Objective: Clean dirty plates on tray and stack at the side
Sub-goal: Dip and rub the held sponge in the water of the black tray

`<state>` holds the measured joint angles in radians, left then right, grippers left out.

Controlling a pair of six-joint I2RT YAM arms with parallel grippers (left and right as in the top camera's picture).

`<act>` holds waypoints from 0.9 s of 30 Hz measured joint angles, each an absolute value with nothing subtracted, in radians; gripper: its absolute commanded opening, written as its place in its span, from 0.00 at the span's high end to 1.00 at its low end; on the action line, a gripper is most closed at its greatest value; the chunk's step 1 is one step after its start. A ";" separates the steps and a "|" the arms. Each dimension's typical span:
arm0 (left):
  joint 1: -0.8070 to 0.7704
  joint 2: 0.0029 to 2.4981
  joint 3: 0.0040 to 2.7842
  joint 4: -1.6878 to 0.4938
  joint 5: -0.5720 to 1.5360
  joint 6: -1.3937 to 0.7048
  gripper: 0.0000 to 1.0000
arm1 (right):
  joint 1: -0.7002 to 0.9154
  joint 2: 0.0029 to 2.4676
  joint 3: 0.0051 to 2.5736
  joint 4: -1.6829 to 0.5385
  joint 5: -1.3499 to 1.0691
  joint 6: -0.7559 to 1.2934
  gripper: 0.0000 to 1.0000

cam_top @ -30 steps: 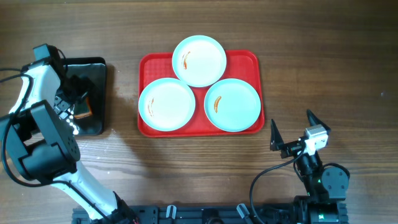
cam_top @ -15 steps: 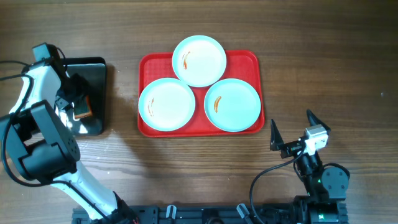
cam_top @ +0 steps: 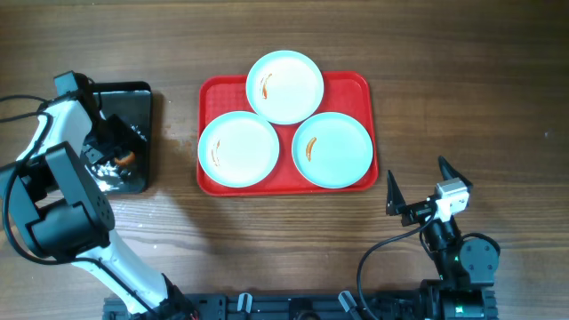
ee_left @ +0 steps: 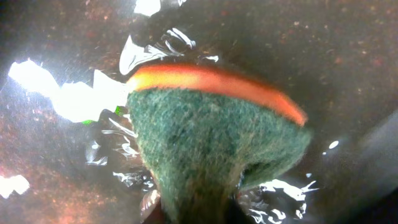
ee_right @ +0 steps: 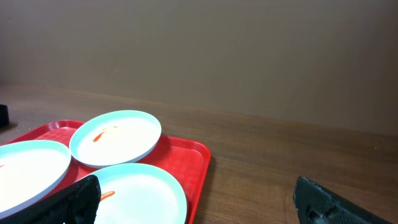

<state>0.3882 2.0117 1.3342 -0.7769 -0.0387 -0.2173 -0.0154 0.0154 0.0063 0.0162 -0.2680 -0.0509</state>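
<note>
Obs.: left gripper (cam_top: 112, 149) sat over the small glossy black plastic tray (cam_top: 135, 92) at the table's left. Its jaws were pinched fully onto a green-and-orange scouring sponge (ee_left: 211, 137). In the left wrist view the green abrasive face showed in the middle of the frame, squeezed narrow at the jaws, and the orange foam edge ran crosswise along the far side. The tray floor beneath looked wet.

Right gripper (cam_top: 415, 171) was parked near the front right of the wooden table (cam_top: 462, 71), jaws spread wide and holding nothing.

The three round pale blue-white plates all lay on the large red rectangular plastic tray (cam_top: 359, 84): rear plate (cam_top: 284, 86), front-left plate (cam_top: 238, 148), front-right plate (cam_top: 332, 149). Each showed an orange-red smear. No stack had been started.

Key relation: the plates lay to the right of the sponge-holding fingers, across a strip of bare wood. The front-left plate was nearest the left arm, its smear on the near side. The front-right plate lay nearest the right arm. Judgement: wiping not begun.
</note>
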 measured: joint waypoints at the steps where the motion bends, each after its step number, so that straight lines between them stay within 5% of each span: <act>1: 0.388 2.012 1.334 -0.777 -0.039 -0.216 0.96 | -0.015 0.015 0.006 0.016 -0.268 -0.051 0.00; 27: 0.388 1.446 1.420 -0.673 0.116 -0.218 0.96 | -0.015 0.015 0.006 0.016 -0.268 -0.051 0.00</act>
<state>0.3882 1.4460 1.4197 -0.6727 0.1158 -0.2184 -0.0154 0.0154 0.0063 0.0162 -0.2684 -0.0509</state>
